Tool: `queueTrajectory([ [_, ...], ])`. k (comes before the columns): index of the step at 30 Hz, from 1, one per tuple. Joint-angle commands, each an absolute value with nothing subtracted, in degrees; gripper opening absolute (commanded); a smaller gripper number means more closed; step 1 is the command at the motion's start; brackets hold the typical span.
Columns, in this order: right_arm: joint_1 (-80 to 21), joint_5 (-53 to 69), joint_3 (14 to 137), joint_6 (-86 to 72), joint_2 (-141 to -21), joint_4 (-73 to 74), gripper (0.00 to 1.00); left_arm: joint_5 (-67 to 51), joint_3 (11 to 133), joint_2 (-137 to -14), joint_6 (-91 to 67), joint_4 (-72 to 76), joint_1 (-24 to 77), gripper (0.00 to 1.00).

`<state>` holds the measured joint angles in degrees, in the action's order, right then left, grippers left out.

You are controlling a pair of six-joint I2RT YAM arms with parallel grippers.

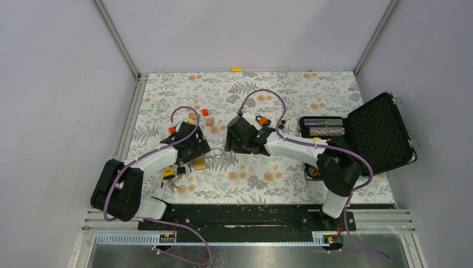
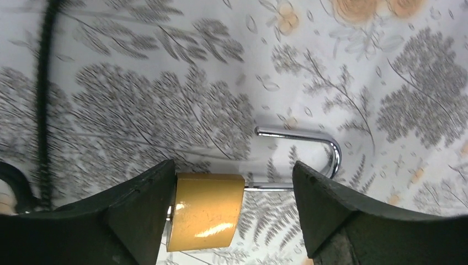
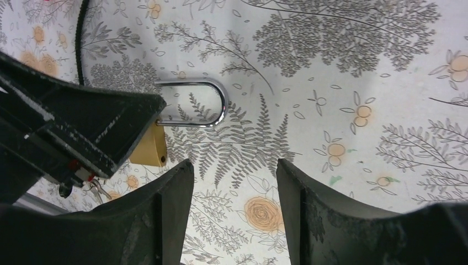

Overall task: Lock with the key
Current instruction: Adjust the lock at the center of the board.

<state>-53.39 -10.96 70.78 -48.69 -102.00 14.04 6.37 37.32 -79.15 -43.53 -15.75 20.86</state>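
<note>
A brass padlock (image 2: 205, 210) lies on the floral cloth with its chrome shackle (image 2: 317, 148) swung open. My left gripper (image 2: 234, 207) is open and straddles it; the left finger (image 2: 141, 207) touches the brass body and the right finger (image 2: 331, 204) stands apart from it. The padlock (image 1: 199, 163) shows just below the left gripper (image 1: 196, 155) in the top view. My right gripper (image 3: 234, 204) is open and empty, to the right of the padlock (image 3: 149, 146). A metal key ring (image 3: 96, 190) peeks out under the left gripper's finger.
An open black case (image 1: 379, 134) with rolls inside stands at the right. A second lock with an orange part (image 1: 262, 120) lies behind the right gripper. Small red and tan blocks (image 1: 204, 111) lie at the back left. A yellow-black item (image 1: 169, 174) lies near the left arm.
</note>
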Motion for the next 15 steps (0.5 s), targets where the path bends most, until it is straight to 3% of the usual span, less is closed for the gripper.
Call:
queueTrajectory([
  [1,-52.6,-11.7,68.5,-48.4,-98.6,14.0,0.63,0.9,34.2,-78.0,-52.7,-17.7,24.7,0.76],
  [6,-52.6,-9.9,65.5,-48.6,-97.7,13.7,0.63,-4.6,30.1,-74.5,-56.6,-12.1,26.5,0.73],
  [11,-52.5,-10.6,64.1,-50.4,-97.3,14.4,0.62,-0.8,33.2,-73.1,-47.5,-16.1,26.8,0.70],
  [14,-52.0,-10.9,63.9,-50.7,-97.4,15.1,0.62,-0.9,36.4,-73.6,-39.1,-17.9,27.2,0.76],
  [15,-51.8,-10.8,63.6,-50.7,-88.2,15.2,0.62,-0.8,37.3,-73.9,-37.1,-17.9,27.8,0.78],
])
